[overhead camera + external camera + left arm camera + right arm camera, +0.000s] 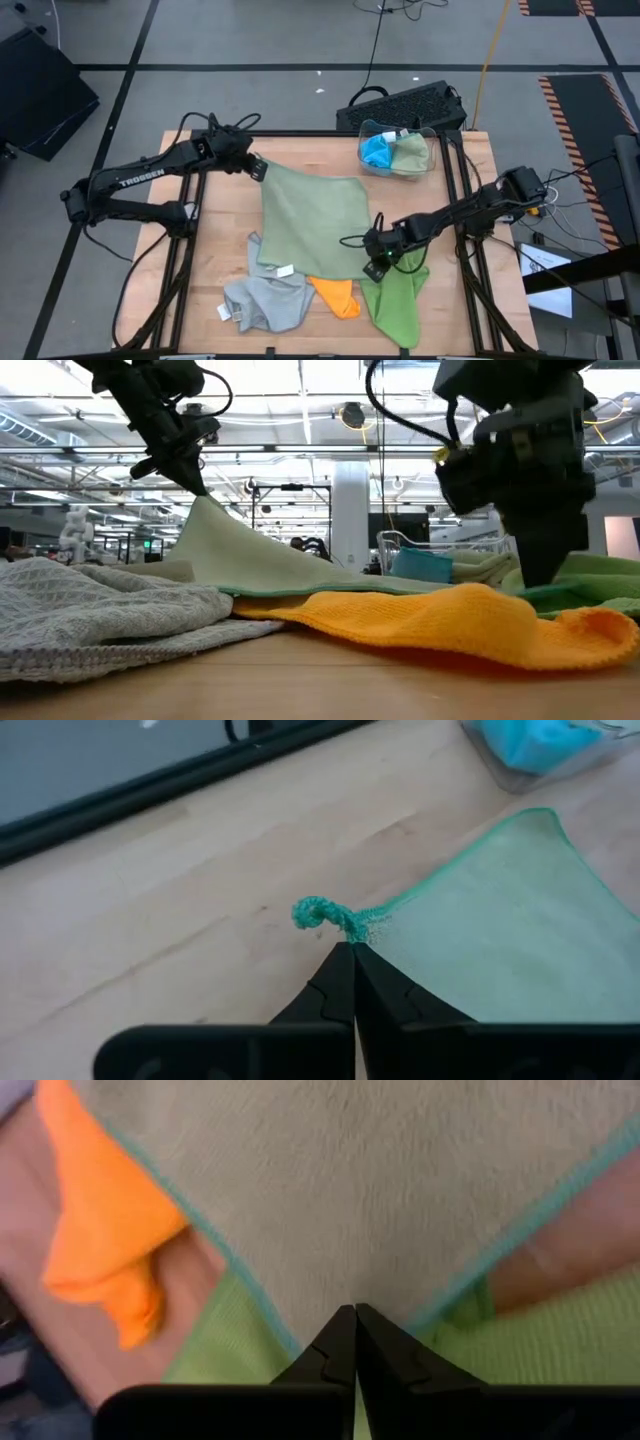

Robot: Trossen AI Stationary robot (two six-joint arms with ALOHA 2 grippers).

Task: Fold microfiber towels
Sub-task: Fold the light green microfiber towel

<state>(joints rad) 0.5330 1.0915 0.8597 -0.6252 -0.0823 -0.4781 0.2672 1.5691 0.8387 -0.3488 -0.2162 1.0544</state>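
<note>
- The sage towel (312,215) lay spread across the middle of the desk (225,215), its teal-stitched hem showing in both wrist views.
- The left hand (262,168) was clenched on the sage towel's far left corner, lifting that corner off the wood; a curl of teal thread stuck out just past the fingertips (345,982).
- The right hand (378,250) was clenched on the sage towel's near right corner, right above the lime towel (397,300).
- The orange towel (336,295) lay crumpled at the near edge, partly under the sage towel, between the grey towel (265,300) and the lime towel.
- The grey towel sat bunched at the near left, with small white tags (285,271) on it; no writing on them could be read.
- A clear bin (397,150) at the far right corner held a blue towel (377,150) and another sage-coloured one.
- "TROSSEN" (142,178) was printed in white on the left arm.
- A black case (405,103) lay on the floor just beyond the desk.
</note>
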